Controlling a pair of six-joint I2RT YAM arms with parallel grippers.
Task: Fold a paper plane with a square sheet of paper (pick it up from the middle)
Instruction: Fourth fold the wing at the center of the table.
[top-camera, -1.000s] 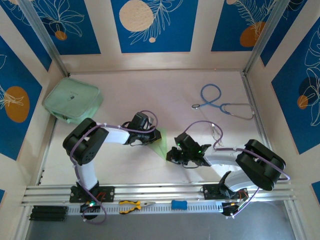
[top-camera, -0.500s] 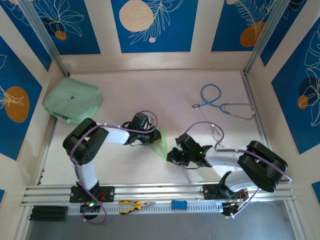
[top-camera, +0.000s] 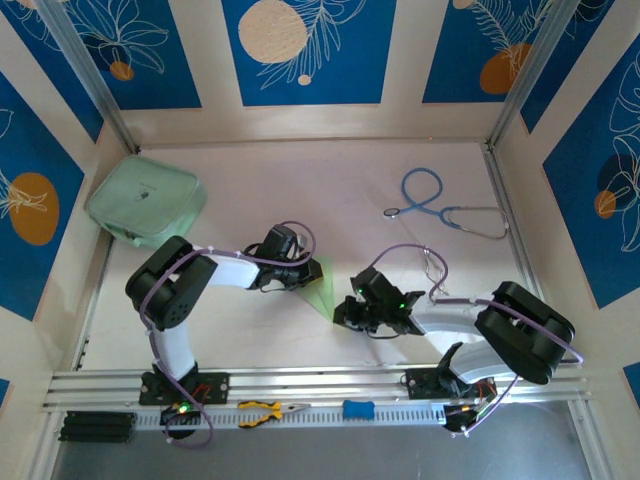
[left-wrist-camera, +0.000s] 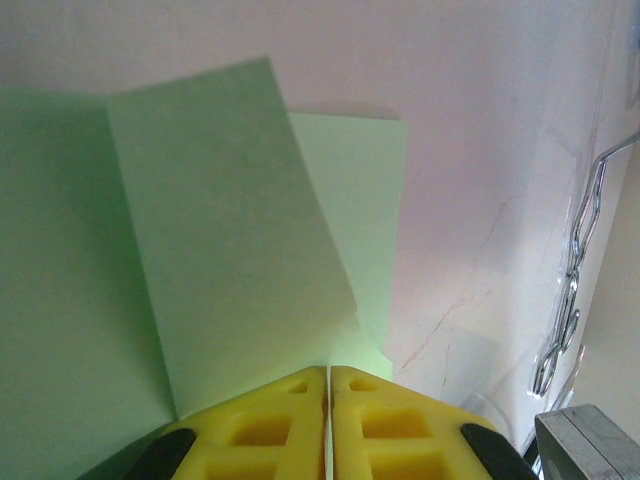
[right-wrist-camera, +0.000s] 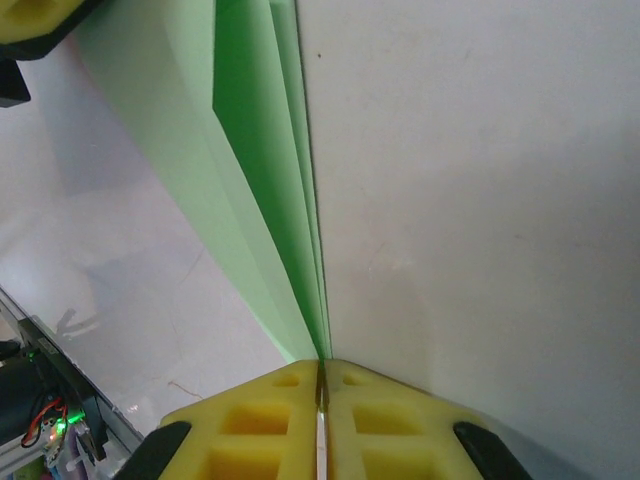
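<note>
While between right fingers (right-wrist-camera: 250, 425), creased paper (right-wrist-camera: 250, 180)

The zip pouch (top-camera: 146, 203) is lying in the table's (top-camera: 340, 185) far-left corner, the stethoscope (top-camera: 440, 208) far right, the folded paper (top-camera: 322, 288) centrally between left gripper (top-camera: 304, 280) and right gripper (top-camera: 344, 311).

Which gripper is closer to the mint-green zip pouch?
Left. The left gripper sits right of the thick mint-green zip pouch; the right gripper is farther right, across the folded light-green paper sheet.

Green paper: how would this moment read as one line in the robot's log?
paper: folded in layers | left gripper: shut on paper | right gripper: shut on paper
</note>
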